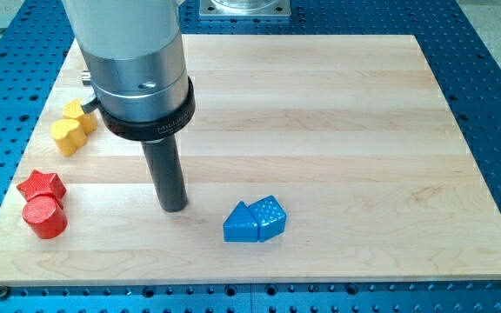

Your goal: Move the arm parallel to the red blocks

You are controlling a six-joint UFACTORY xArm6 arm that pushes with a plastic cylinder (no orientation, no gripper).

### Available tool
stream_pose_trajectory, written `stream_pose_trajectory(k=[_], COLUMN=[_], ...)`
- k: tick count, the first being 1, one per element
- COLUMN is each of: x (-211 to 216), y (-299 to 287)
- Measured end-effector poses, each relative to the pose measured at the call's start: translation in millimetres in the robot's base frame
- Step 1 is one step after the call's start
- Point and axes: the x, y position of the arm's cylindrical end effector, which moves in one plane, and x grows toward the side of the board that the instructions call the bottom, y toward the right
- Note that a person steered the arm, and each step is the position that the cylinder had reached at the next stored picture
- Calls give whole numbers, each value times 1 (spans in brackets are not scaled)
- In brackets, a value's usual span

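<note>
Left of my tip (174, 207), 2 touching red blocks (42, 205), top-to-bottom row.

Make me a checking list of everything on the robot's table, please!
Surface: pale wooden board, lying on a blue table with holes.
Job's things: red star block and red cylinder, touching, near the view's left edge.
Clutter: two yellow blocks together at upper left, shapes unclear; two blue blocks side by side at bottom centre.
Grippers: none; my tip rests on the board, right of the red blocks and left of the blue ones, touching neither.
Cables: nothing seen.
Surroundings: grey metal base plate at the view's top.
</note>
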Motion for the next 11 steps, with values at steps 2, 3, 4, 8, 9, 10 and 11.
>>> stream_pose_trajectory(k=[2, 3, 4, 8, 9, 10, 11], x=[-1, -1, 0, 6, 0, -12, -4], y=[0, 0, -4, -93, -73, -21, 2])
